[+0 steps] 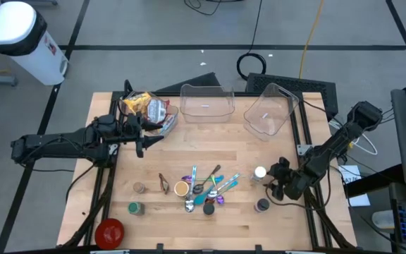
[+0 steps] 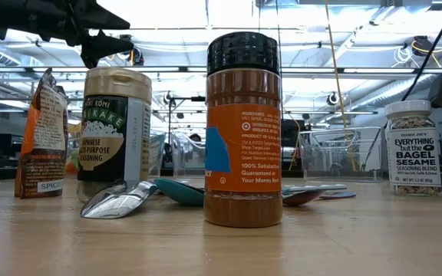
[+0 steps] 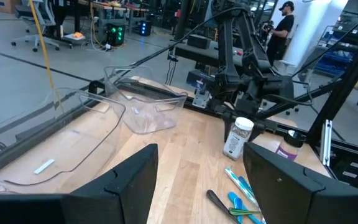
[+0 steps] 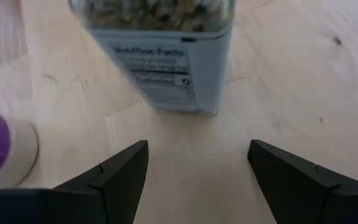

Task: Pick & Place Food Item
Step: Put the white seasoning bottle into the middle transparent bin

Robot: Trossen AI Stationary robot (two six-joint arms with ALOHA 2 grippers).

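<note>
The left arm reaches in from the left edge and lies nearly level over the far-left part of the pale wooden desk [image 1: 238,152]. Its dark two-finger tool [image 1: 141,134] hangs above the desk with the fingers [image 3: 129,183] spread and nothing between them. The right arm comes in from the right edge, bent downward toward the near-right part. Its dark two-finger tool [image 1: 279,185] sits low over the desk, fingers [image 4: 120,174] parted and empty.

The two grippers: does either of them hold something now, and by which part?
Nothing is held. The right gripper is open in front of the bagel seasoning jar, not touching it. The left gripper is open and empty.
</note>
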